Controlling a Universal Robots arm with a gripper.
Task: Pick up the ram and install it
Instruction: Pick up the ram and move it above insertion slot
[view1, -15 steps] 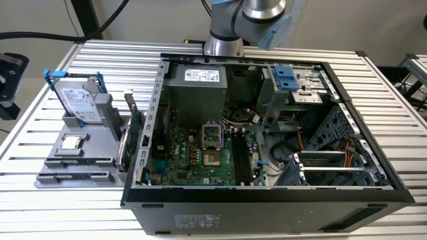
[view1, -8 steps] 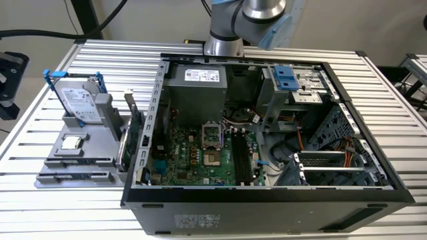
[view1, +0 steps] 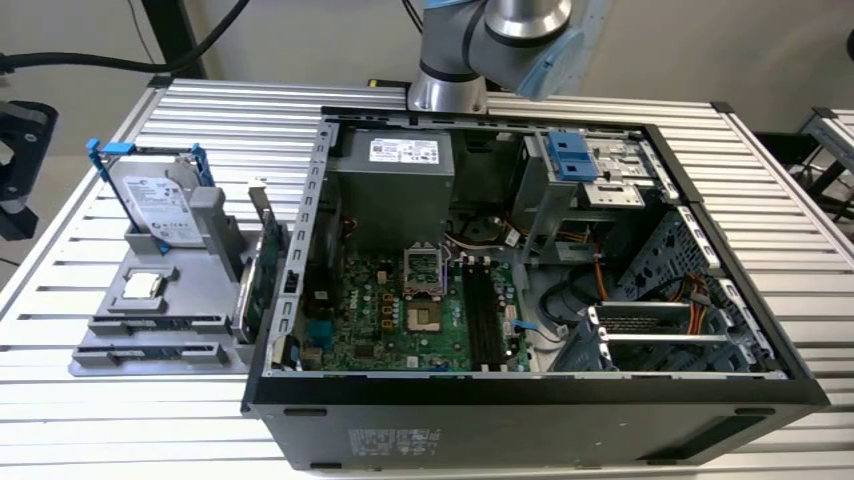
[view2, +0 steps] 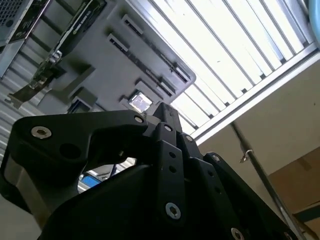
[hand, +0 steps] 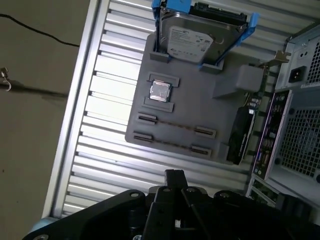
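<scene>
Two rams lie on edge in the clips of a grey fixture (hand: 200, 107). One ram (hand: 172, 125) is a thin dark stick, and a second ram (hand: 167, 143) lies parallel beside it. In the exterior view the fixture (view1: 100, 335) sits at that view's left, beside the case, with the rams (view1: 154, 323) near its front edge. My gripper (hand: 173, 176) hangs well above the table edge, short of the fixture, with its fingers together and nothing between them. In the second wrist view the gripper (view2: 164, 109) points toward the fixture (view2: 100, 50).
The fixture also carries a hard drive (hand: 197, 40) in a blue frame, a processor chip (hand: 160, 91) and an upright green expansion card (view1: 263, 270). The open computer case (view1: 534, 390) fills the middle, with long black motherboard slots (view1: 483, 318). The arm (view1: 461, 45) rises behind the case.
</scene>
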